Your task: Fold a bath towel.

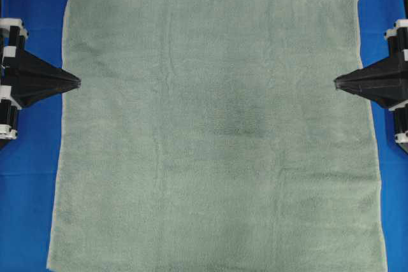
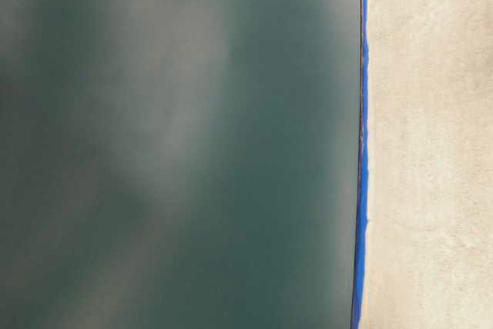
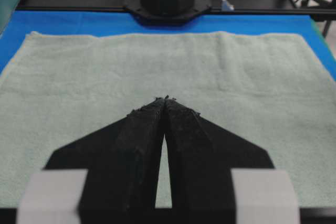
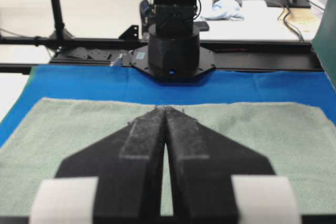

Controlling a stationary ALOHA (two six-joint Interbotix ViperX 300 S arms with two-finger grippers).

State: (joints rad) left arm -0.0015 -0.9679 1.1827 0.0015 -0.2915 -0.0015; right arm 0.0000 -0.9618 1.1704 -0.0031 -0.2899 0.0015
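So the big pale sage-green terry bath towel [image 1: 217, 132] is spread out flat and pretty much square across the tabletop, which is covered by a smooth bright blue cloth [image 1: 35, 23] that peeks out as a border along the top edge and down both sides. The towel looks unfolded, one fuzzy layer with thin hemmed edges, a few soft ripples near the top left and a slightly darker patch around the middle. The black wedge-shaped left end effector [image 1: 79, 83] sits at the towel's left edge, tip pointing inward and just over the hem, roughly at mid-height of the cloth. The matching right end effector [image 1: 336, 83] mirrors it on the opposite edge, tip also just over the towel border, so the towel lies between the two with the whole middle well apart from either one. In both wrist views the two fingers are pressed together at the tips with only a thin slit further back, so each one is closed and has nothing in it; the towel just stretches out flat below and ahead of them. The table-level view is mostly a blurry dark green blur with a blue strip, can't tell much from it.
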